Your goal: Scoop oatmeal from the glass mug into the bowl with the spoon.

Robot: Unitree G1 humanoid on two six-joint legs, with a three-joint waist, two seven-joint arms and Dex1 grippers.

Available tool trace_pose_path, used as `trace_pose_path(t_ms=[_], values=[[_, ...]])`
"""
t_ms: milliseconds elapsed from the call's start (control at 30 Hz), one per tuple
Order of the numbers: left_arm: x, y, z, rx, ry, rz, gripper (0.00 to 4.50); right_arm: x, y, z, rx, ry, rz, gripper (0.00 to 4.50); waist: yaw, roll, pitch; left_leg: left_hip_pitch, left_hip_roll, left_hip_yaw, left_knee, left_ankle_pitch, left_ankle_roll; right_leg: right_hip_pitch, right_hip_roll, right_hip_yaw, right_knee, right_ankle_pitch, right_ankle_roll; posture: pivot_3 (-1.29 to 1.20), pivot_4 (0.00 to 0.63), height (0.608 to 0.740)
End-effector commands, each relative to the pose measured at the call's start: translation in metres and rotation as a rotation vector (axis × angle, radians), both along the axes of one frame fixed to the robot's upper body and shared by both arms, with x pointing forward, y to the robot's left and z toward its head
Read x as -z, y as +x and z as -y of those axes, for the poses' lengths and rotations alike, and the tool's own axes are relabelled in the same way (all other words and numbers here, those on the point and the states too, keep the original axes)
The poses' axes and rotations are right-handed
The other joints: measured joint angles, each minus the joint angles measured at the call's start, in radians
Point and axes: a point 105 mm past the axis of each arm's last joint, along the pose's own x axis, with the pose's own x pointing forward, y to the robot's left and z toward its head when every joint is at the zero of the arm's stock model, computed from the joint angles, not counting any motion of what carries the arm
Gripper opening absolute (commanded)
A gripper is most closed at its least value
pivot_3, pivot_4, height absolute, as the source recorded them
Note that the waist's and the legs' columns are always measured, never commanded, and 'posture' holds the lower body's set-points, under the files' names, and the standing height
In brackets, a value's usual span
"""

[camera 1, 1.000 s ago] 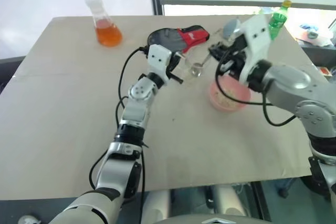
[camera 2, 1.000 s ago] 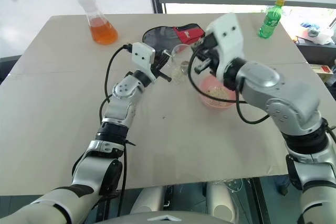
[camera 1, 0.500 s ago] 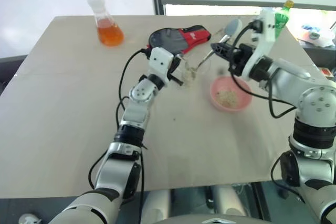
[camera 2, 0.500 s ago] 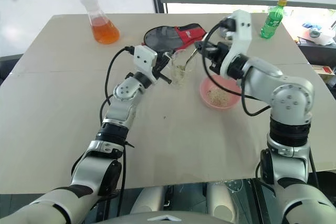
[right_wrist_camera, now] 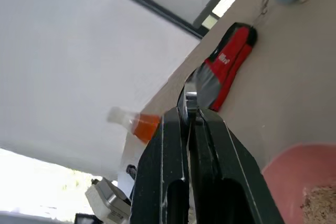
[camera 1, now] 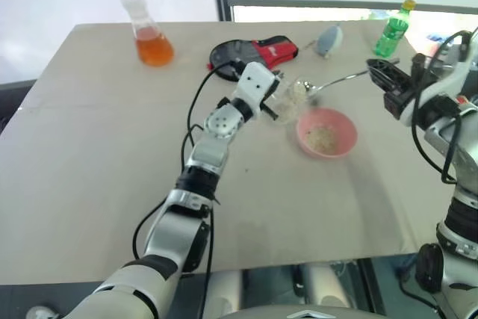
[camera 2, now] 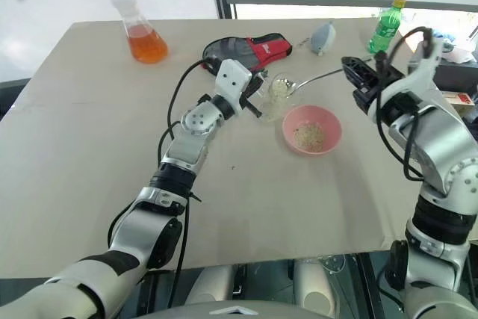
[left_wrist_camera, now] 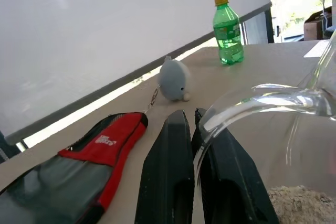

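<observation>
Both tools are clenched: the left tool (camera 2: 254, 102) grips the rim of the glass mug (camera 2: 278, 95), tilted just off the pink bowl's far-left edge, and the right tool (camera 2: 351, 72) pinches the handle of the spoon (camera 2: 317, 78), whose oval end sits at the mug's mouth. Nearest the robot, the worktop (camera 2: 299, 199) lies bare right up to its front edge, giving broad open room on either side of the left arm. Oatmeal (camera 2: 308, 137) rests in the bowl (camera 2: 312, 129), and more oatmeal is inside the mug. Beyond the mug lie a red-and-black pouch (camera 2: 250, 48) and a small grey plush toy (camera 2: 322, 37); a green bottle (camera 2: 384, 26) stands at the far right corner and a flask of orange liquid (camera 2: 138, 31) well apart at the far left. From the left wrist, the mug's rim (left_wrist_camera: 252, 98) curves against the black fingers (left_wrist_camera: 168, 177); from the right wrist, the bowl's pink edge (right_wrist_camera: 299, 169) is close alongside.
</observation>
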Motion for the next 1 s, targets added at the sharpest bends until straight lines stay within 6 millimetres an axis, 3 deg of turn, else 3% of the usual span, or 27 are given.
trace_pose_path(t_ms=[33, 300, 500, 633, 833, 933, 1000], values=[[-0.021, -0.003, 0.015, 0.041, 0.019, 0.081, 0.03, -0.02, -0.016, 0.008, 0.041, 0.088, 0.086, 0.0, 0.001, 0.0, 0.0, 0.0, 0.0, 0.0, 0.0, 0.0, 0.0, 0.0, 0.0, 0.0, 0.0, 0.0, 0.0, 0.0, 0.15, 0.74], [-0.004, 0.01, 0.008, -0.009, 0.116, 0.032, 0.03, -0.015, -0.038, 0.035, 0.179, 0.09, 0.101, 0.0, 0.004, 0.0, 0.0, -0.001, 0.0, 0.001, 0.0, 0.0, 0.0, 0.0, 0.0, 0.001, -0.001, 0.0, 0.0, 0.0, 0.15, 0.74], [-0.003, 0.016, -0.009, -0.055, 0.112, 0.02, 0.03, -0.007, -0.044, 0.044, 0.199, -0.078, 0.084, 0.0, 0.004, 0.0, 0.0, 0.0, 0.0, 0.001, 0.0, 0.0, 0.0, 0.0, 0.0, 0.001, -0.001, 0.0, 0.0, 0.0, 0.15, 0.74], [-0.005, 0.018, -0.019, -0.083, 0.096, 0.014, 0.03, -0.002, -0.036, 0.034, 0.192, -0.43, 0.098, 0.0, 0.002, 0.0, 0.0, 0.001, 0.0, 0.003, 0.0, 0.0, 0.0, 0.0, 0.0, 0.003, -0.001, 0.0, 0.0, 0.0, 0.15, 0.74], [-0.004, 0.015, -0.027, -0.095, 0.069, 0.009, 0.03, 0.003, -0.034, -0.012, 0.079, -1.156, 0.361, 0.0, 0.004, 0.001, 0.0, 0.001, 0.001, 0.003, 0.0, 0.0, 0.0, 0.0, 0.001, 0.003, -0.001, 0.0, 0.0, 0.0, 0.15, 0.74], [-0.002, 0.013, -0.03, -0.102, 0.052, 0.0, 0.03, 0.002, -0.039, -0.026, 0.035, -1.332, 0.521, 0.0, 0.007, 0.001, 0.0, -0.001, 0.001, 0.002, 0.0, 0.0, 0.0, 0.0, 0.001, 0.001, -0.004, 0.0, 0.0, 0.0, 0.15, 0.74], [-0.001, 0.011, -0.033, -0.108, 0.027, -0.002, 0.03, 0.001, -0.039, -0.02, 0.066, -1.268, 0.532, 0.0, 0.01, 0.0, 0.0, -0.002, 0.001, 0.001, 0.0, 0.0, 0.0, 0.0, 0.001, 0.001, -0.007, 0.0, 0.001, 0.0, 0.15, 0.74]])
